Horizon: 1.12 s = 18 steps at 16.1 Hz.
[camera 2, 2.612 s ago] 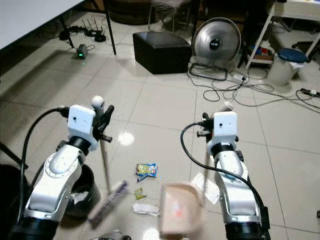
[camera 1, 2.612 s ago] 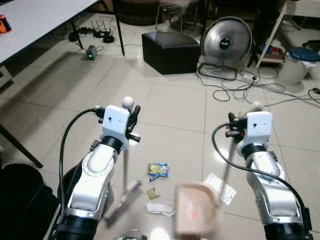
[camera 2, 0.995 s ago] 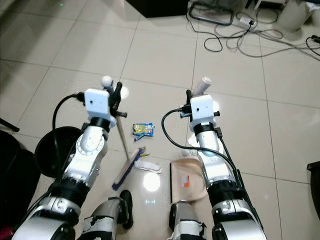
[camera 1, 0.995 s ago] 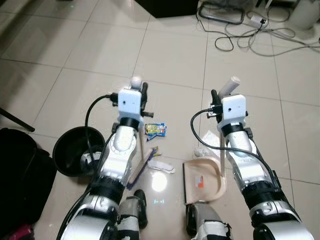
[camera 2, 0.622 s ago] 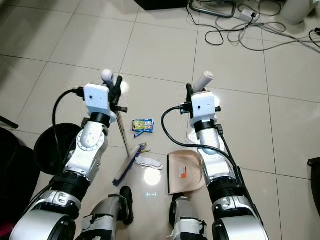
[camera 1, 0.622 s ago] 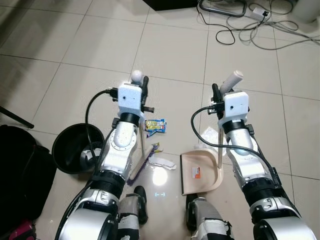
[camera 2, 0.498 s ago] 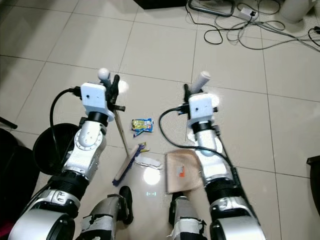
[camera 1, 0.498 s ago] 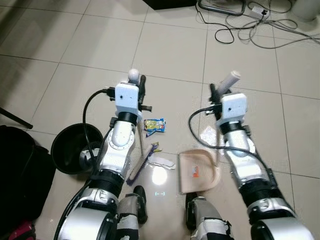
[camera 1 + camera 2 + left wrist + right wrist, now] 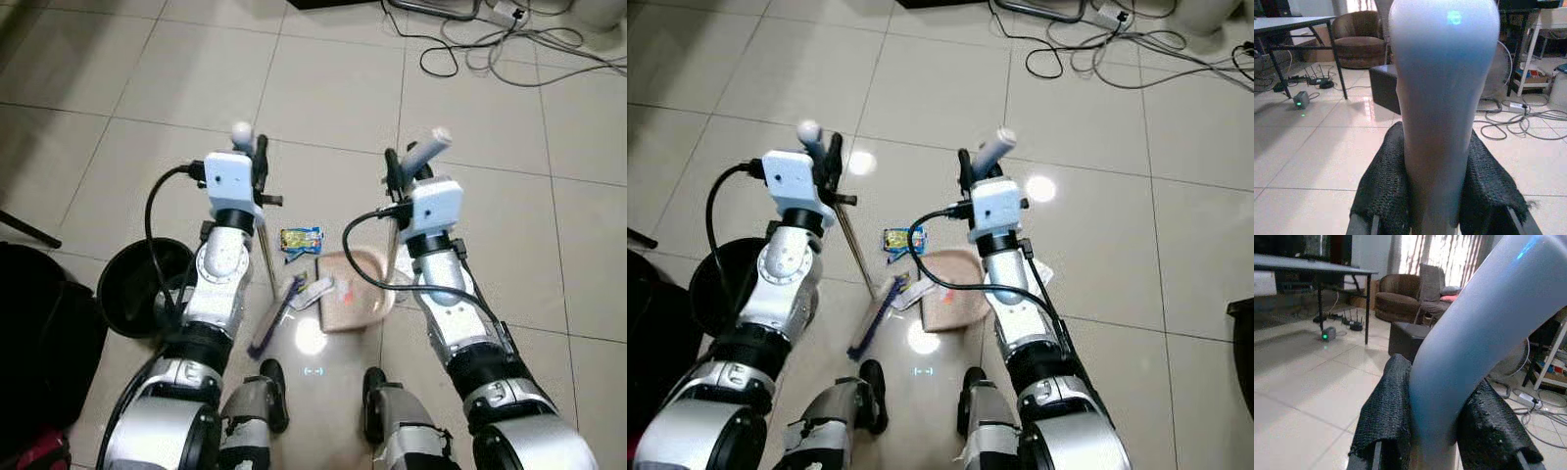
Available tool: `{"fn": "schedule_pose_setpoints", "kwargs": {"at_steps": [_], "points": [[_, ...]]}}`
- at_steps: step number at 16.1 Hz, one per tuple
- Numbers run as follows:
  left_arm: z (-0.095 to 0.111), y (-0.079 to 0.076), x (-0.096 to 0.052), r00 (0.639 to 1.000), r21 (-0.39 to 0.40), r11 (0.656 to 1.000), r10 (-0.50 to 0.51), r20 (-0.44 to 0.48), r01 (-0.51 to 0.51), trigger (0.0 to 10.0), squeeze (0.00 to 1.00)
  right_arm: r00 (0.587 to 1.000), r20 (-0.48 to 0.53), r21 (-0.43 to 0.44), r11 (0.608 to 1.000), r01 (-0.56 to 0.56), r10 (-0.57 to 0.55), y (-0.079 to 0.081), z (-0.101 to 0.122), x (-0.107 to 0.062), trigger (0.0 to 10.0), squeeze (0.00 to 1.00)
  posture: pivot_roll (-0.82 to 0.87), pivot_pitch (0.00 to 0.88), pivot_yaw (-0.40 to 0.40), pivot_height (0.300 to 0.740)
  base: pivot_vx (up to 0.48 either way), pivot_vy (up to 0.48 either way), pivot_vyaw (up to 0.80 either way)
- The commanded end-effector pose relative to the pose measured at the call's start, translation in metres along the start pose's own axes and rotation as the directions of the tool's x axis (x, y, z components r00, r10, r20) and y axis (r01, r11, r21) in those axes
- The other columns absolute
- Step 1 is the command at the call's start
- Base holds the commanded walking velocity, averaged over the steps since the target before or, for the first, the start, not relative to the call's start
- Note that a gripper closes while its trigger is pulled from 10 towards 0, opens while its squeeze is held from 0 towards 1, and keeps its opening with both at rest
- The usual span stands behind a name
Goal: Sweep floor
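My left gripper (image 9: 257,164) is shut on the broom's thin handle, whose white knob (image 9: 240,129) stands just above it. The purple broom head (image 9: 275,315) rests on the tiles between my arms. My right gripper (image 9: 396,172) is shut on the pale grip (image 9: 429,147) of the dustpan. The beige dustpan (image 9: 351,290) lies flat on the floor right beside the broom head. A crumpled white wrapper (image 9: 315,291) sits at the pan's left lip. A yellow-blue snack packet (image 9: 301,238) lies just beyond. Black padded fingers (image 9: 1385,188) press both sides of the white handle (image 9: 1442,98).
A round black bin (image 9: 145,285) stands on the floor by my left arm, and a black bag (image 9: 39,338) lies further left. Cables (image 9: 470,54) trail across the tiles ahead. My feet (image 9: 261,385) stand just behind the broom. Bare tile stretches ahead and to the right.
The right arm has slid the dustpan left across the floor until it meets the broom head and the white wrapper. The camera has also shifted slightly.
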<state>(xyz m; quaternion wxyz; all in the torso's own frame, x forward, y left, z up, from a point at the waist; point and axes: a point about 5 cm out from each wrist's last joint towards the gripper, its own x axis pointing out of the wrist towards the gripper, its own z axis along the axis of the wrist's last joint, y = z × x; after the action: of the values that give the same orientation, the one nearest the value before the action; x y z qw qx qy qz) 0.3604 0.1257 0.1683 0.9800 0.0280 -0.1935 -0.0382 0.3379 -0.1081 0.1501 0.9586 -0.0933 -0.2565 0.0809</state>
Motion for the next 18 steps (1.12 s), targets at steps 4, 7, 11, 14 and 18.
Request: {"fn": "schedule_pose_setpoints", "kwargs": {"at_steps": [4, 7, 11, 14, 18], "points": [[-0.007, 0.003, -0.007, 0.999, 0.033, 0.999, -0.043, -0.015, 0.043, 10.0, 0.0, 1.0, -0.001, -0.019, 1.0, -0.017, 0.017, -0.003, -0.006, -0.013, 10.0, 0.0, 0.05, 0.37, 0.005, 0.74, 0.0, 0.0, 0.0], [-0.007, -0.001, -0.007, 0.999, 0.02, 0.999, -0.05, -0.015, 0.05, 10.0, 0.0, 1.0, -0.024, -0.046, 0.999, -0.018, 0.017, -0.001, -0.012, -0.018, 10.0, 0.0, 0.06, 0.361, 0.007, 0.74, 0.0, 0.0, 0.0], [-0.005, -0.014, -0.004, 0.999, -0.088, 0.996, -0.032, -0.025, 0.03, 10.0, 0.0, 0.997, -0.074, -0.04, 0.999, -0.002, -0.001, 0.007, -0.018, -0.017, 10.0, 0.0, 0.06, 0.352, 0.005, 0.74, 0.0, 0.0, 0.0], [0.0, -0.028, -0.003, 0.999, -0.25, 0.968, -0.036, -0.038, 0.026, 10.0, 0.0, 0.994, -0.106, -0.034, 0.999, 0.0, -0.004, 0.013, -0.02, -0.014, 10.0, 0.0, 0.06, 0.347, 0.003, 0.74, 0.0, 0.0, 0.0], [0.027, -0.03, 0.012, 0.999, -0.404, 0.914, -0.009, 0.039, 0.024, 10.0, 0.0, 0.991, -0.134, -0.035, 0.999, -0.005, 0.0, 0.017, -0.023, -0.014, 10.0, 0.0, 0.06, 0.331, 0.002, 0.74, 0.0, 0.0, 0.0]]}}
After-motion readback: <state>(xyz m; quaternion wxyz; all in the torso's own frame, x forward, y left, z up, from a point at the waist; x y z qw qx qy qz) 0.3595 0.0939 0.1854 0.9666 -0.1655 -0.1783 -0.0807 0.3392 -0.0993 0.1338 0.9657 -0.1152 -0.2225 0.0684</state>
